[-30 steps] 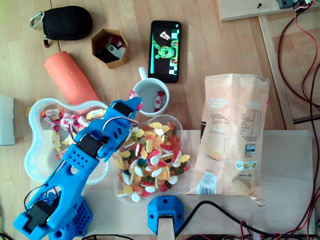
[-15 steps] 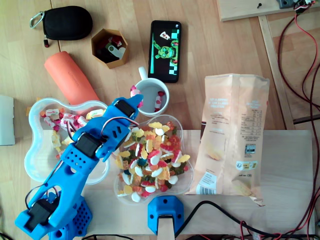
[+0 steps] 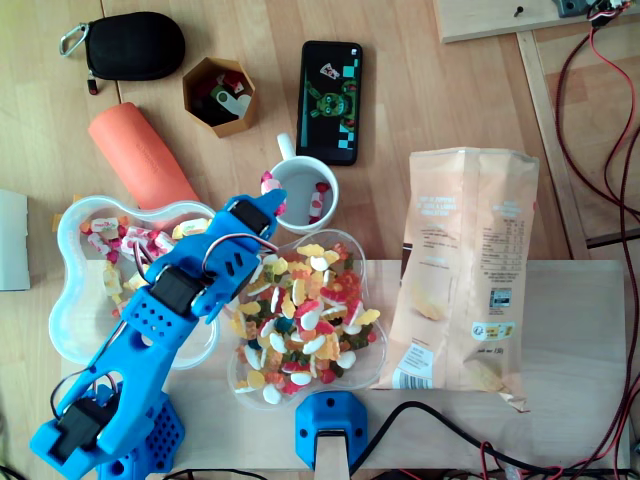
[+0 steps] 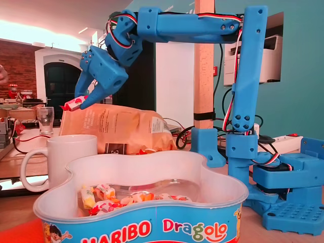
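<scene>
The pale wooden bench (image 3: 450,120) carries everything. A blue plastic robot arm (image 3: 160,320) rises from the near left corner in the overhead view and reaches towards the middle. In the fixed view the arm (image 4: 192,23) folds over high, and its claw (image 4: 81,103) points down and to the left.

A tall beige paper snack bag (image 3: 465,260) lies flat towards the right edge. A clear lobed plastic tub of wrapped sweets (image 3: 85,320) sits by the left edge, partly under the arm. A clear lobed bowl of mixed gummy sweets (image 3: 236,378) stands just beside it at the near edge's middle. An orange foam cylinder (image 3: 140,160) lies tilted beyond the tub, and a black zipped pouch (image 3: 135,45) rests in the far left corner. A black smartphone with a lit screen (image 3: 331,88) lies near the far edge's middle. A small brown hexagonal box (image 3: 192,97) stands between the pouch and the phone.

A white ceramic mug (image 3: 335,185) stands in the middle of the bench, just beyond the gummy bowl, with one wrapped sweet inside.

The claw (image 3: 270,200) pinches a small pink-and-white wrapped sweet (image 4: 73,105) between its fingertips. In the fixed view the sweet hangs in the air above the mug (image 4: 66,157), well clear of its rim. From overhead the sweet (image 3: 268,183) sits at the mug's left rim.
</scene>
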`<state>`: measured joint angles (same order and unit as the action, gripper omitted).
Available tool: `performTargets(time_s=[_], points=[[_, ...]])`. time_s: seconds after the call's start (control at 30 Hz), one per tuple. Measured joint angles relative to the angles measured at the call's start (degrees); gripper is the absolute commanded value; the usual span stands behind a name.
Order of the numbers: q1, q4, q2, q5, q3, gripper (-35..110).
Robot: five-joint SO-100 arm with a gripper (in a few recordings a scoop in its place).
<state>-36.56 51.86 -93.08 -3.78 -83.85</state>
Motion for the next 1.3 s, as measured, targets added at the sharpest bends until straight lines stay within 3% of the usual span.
performTargets(time_s=[1.3], points=[[-5.2,-0.3,12.2,-0.9,9.1,-4]])
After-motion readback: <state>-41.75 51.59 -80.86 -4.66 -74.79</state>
